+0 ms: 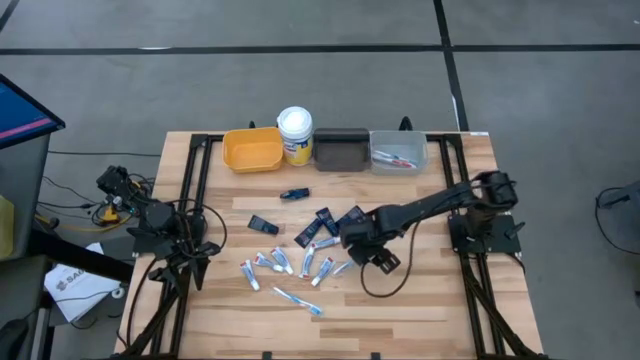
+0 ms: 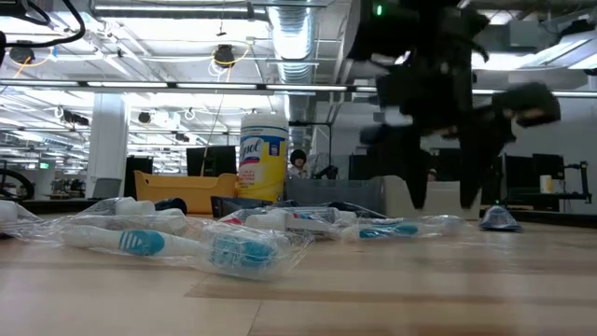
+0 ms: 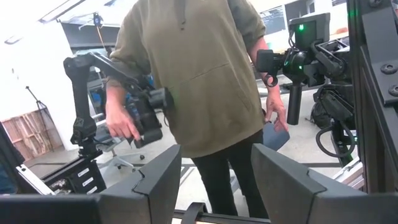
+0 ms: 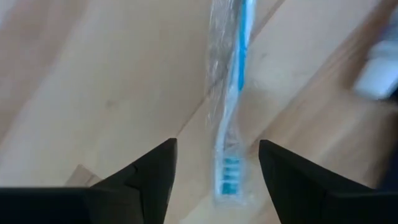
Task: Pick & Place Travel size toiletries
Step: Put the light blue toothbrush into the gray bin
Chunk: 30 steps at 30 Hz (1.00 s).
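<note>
- I am hovering my right gripper (image 4: 217, 163), fingers spread, over a slim white-and-blue wrapped toothbrush (image 4: 231, 99) lying on the wooden table (image 1: 420, 310).
- Next, I judge, lowering and pinching it.
- My left gripper (image 3: 214, 180) is waiting, spread, at the table's left edge.

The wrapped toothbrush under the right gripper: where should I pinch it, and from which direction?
Grip the wrapped toothbrush mid-handle, probably from straight above. It lies flat on the table, long and thin, and the open right gripper already straddles it near the bristle end. Closing across the narrow width, clear of the head, looks the steadiest hold.
</note>
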{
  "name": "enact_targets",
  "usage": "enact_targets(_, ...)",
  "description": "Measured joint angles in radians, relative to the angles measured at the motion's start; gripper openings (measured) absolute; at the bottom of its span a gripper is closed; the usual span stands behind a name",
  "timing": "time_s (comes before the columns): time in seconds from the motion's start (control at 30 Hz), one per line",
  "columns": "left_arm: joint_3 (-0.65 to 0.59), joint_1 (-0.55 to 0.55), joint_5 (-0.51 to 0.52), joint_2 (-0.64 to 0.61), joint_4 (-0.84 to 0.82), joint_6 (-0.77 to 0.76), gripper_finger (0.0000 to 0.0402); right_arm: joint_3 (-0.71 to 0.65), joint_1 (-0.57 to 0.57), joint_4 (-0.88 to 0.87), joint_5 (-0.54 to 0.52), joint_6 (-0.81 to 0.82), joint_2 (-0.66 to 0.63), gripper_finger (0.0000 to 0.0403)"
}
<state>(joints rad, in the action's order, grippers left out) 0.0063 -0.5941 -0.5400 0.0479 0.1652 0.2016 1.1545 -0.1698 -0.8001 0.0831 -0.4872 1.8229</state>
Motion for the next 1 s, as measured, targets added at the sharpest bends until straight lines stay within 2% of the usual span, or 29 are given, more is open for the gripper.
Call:
enact_targets(0.27, 0.0, 0.0, 0.0, 0.009, 0.003, 0.0, 0.0191, 0.007, -0.002, 0.015, -0.104, 0.114, 0.11, 0.0195)
enact_targets(0.67, 0.0, 0.0, 0.0, 0.011, 0.008, 0.0, 0.0191, 0.0, -0.002, 0.036, -0.119, 0.122, 0.095, 0.0078)
enact_targets(1.0, 0.0, 0.0, 0.0, 0.012, 0.01, 0.0, 0.0191, -0.004, 0.013, 0.062, -0.144, 0.126, 0.004, 0.008)
